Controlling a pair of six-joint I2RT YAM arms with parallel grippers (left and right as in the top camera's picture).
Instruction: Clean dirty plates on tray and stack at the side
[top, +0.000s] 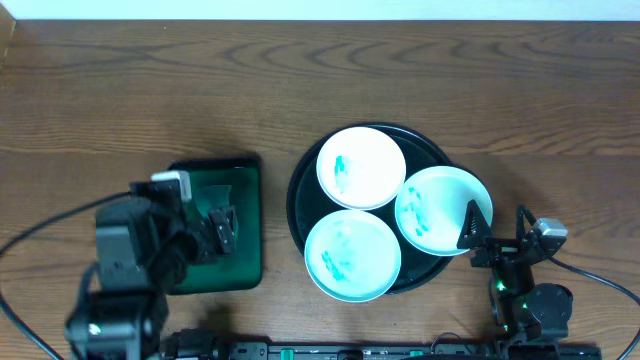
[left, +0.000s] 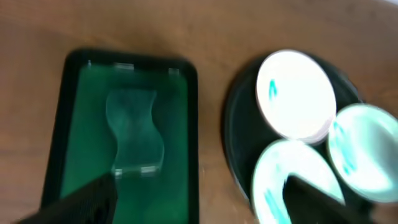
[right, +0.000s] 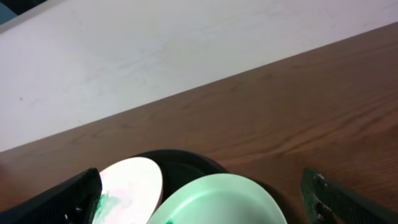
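The round black tray (top: 435, 152) holds three white dirty plates with teal smears: one at the back (top: 361, 167), one at the right (top: 443, 210), overhanging the rim, and one at the front (top: 352, 255). My left gripper (top: 200, 225) hangs open over the green tray, well left of the plates; its wrist view shows the plates (left: 297, 93) off to the right. At the right plate's outer edge my right gripper (top: 495, 232) stands open, with nothing in it. In the right wrist view that plate (right: 217, 202) lies low between the fingers (right: 68, 199), untouched.
A small green rectangular tray (top: 240, 180) lies left of the black tray, with a clear hourglass-shaped piece (left: 132, 130) lying in it. Bare wooden table (top: 300, 70) stretches behind both trays. Cables trail from the arms along the front edge.
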